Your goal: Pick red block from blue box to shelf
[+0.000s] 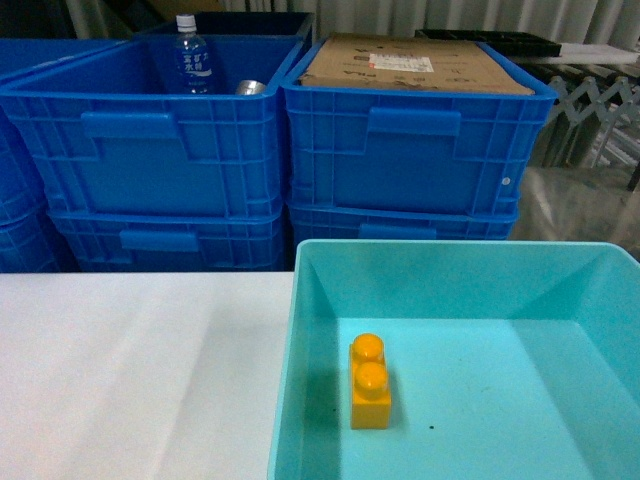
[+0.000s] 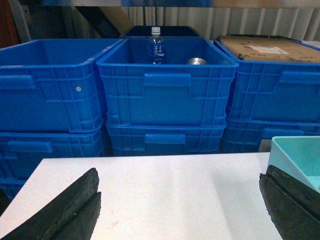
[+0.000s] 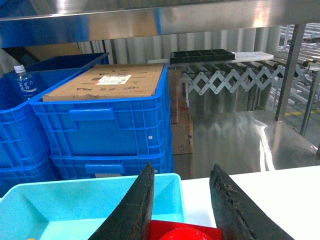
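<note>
The red block [image 3: 185,232] shows at the bottom edge of the right wrist view, its round stud up, pinched between the dark fingers of my right gripper [image 3: 182,169], which is shut on it. Behind and left of it lies the blue box [image 3: 75,205], a turquoise tub on the white table. The same box [image 1: 310,330] in the head view holds only an orange-yellow two-stud brick [image 1: 369,383]. The shelf [image 3: 175,17] shows as a shiny steel rail above, with an upright [image 3: 290,70] at right. My left gripper [image 2: 181,172] hangs open over bare table, left of the box [image 2: 295,150]. Neither gripper appears in the head view.
Stacked dark blue ribbed crates [image 1: 150,150] stand behind the table. One holds a water bottle [image 1: 190,55] and a can, another a cardboard sheet [image 1: 410,65]. A folding roller conveyor [image 3: 225,75] stands at the back right. White tabletop [image 1: 130,380] lies left of the box.
</note>
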Controlling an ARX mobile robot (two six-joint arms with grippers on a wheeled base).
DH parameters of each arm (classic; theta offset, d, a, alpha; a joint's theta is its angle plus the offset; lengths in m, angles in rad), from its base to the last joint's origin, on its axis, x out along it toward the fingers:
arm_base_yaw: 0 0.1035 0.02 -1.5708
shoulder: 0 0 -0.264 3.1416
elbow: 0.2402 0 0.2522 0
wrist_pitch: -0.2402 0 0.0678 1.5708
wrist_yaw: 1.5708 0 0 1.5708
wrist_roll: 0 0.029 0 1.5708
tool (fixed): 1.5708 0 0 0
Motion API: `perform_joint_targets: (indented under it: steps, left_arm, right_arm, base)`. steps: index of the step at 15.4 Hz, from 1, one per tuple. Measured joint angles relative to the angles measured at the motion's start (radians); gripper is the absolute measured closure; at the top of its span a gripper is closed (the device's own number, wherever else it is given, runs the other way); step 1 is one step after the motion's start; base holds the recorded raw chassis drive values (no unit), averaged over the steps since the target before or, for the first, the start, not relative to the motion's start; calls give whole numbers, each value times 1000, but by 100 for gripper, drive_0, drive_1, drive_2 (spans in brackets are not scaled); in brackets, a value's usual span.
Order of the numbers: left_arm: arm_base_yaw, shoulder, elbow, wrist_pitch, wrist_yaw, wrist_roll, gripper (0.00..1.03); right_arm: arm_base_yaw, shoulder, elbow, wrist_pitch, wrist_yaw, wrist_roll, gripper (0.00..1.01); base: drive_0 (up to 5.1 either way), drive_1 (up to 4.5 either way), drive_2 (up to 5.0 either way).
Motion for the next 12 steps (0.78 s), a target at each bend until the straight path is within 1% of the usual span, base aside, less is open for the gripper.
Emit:
perform_joint_targets:
  steps: [9, 10, 12]
  left_arm:
    - [1, 0, 0, 0, 0, 0, 5]
    - [1, 0, 0, 0, 0, 0, 5]
    - [1, 0, 0, -4, -3, 0, 5]
  right_arm:
    - [0, 0, 0, 0, 2, 0, 73]
    - [0, 0, 0, 0, 2, 0, 73]
    - [0, 1, 0, 0, -2, 0, 73]
  base:
    - [-167, -167, -167]
    - [106, -477, -156]
    - [219, -644, -178]
